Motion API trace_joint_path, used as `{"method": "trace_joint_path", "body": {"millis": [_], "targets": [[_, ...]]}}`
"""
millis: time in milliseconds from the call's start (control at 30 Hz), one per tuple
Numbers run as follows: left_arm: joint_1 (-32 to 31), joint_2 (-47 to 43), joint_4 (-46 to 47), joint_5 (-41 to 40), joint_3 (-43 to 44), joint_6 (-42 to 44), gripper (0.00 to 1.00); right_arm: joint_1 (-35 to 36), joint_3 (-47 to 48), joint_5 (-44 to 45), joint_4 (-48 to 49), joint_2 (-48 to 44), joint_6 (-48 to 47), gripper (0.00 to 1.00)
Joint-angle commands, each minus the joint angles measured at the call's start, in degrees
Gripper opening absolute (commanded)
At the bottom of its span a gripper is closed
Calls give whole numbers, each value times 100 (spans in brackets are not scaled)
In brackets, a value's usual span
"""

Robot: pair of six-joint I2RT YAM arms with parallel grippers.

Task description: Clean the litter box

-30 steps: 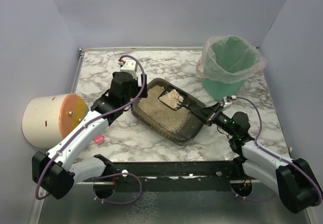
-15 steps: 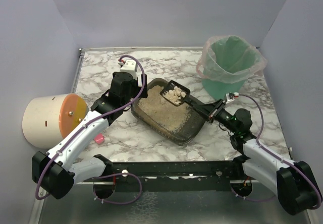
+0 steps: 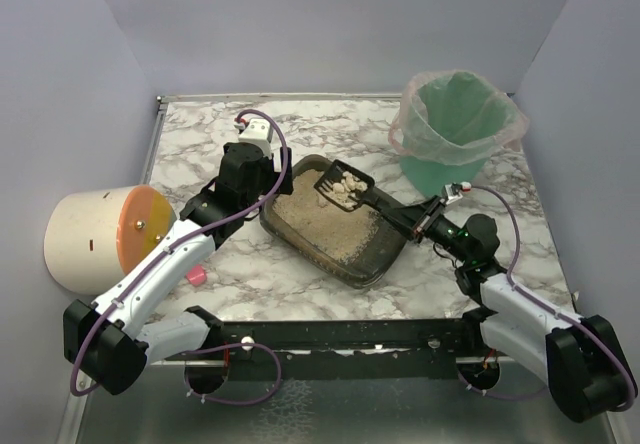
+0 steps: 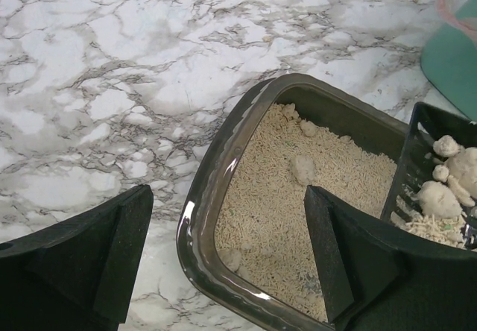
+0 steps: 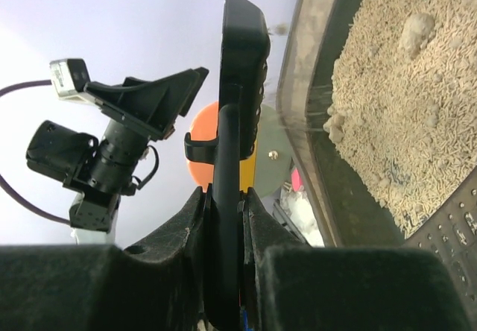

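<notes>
The litter box (image 3: 378, 256), a dark tray of beige litter, lies at the table's middle; it also shows in the left wrist view (image 4: 195, 219) and the right wrist view (image 5: 302, 85). My right gripper (image 3: 418, 223) is shut on the handle of a black slotted scoop (image 3: 343, 186), held above the tray's far end with several pale clumps in it. The scoop is seen edge-on in the right wrist view (image 5: 242, 62) and at the right edge of the left wrist view (image 4: 436, 182). My left gripper (image 3: 268, 196) is open, its fingers (image 4: 358, 264) well above the tray's left corner.
A green bucket (image 3: 455, 129) lined with a clear bag stands at the back right. A cream drum with an orange lid (image 3: 100, 236) lies at the left. A small pink object (image 3: 196, 277) lies by the left arm. Purple walls enclose the marble table (image 3: 200, 144).
The scoop has risen out of the litter and shed loose litter, leaving clumps. The right gripper has lifted and drawn slightly toward the tray's far end. The left arm has not moved.
</notes>
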Motion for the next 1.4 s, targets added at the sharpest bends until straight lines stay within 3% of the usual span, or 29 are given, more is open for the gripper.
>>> {"method": "trace_joint_path", "body": {"millis": [0,33,167,267,400,500,633,700,833,967,1033,1067,1167,1367], "targets": [[-18,-141,73,47,-46,17,90,-48,253,-199,-377,-21,-262,1],[-18,-137,72,72,-27,11,90,-188,358,-14,-978,-139,-466,1],[-18,-148,85,80,-78,0,90,275,240,-311,458,334,-37,1],[-18,-109,63,117,-18,0,90,8,283,85,-620,95,-251,1],[-18,-124,67,93,-70,0,90,176,243,-267,293,320,-77,1],[-18,-108,58,145,-13,0,90,-46,307,170,-839,3,-331,1],[-17,-131,60,103,-58,-1,90,105,272,-269,219,301,-133,1],[-18,-118,50,130,-19,0,90,-83,372,70,-840,55,-404,1],[-18,-132,75,133,-59,-8,90,215,315,-192,314,402,-94,1],[-18,-89,58,188,-3,-15,90,-65,403,221,-932,104,-441,1],[-18,-114,63,157,-38,-17,90,133,283,-60,183,388,-162,1],[-18,-116,58,120,-59,-10,90,203,309,-168,273,489,-151,1],[-18,-104,60,139,-17,-7,91,125,298,241,-576,144,-261,1],[-18,-81,63,159,-27,-8,91,116,897,303,-1190,-320,-685,1]]}}
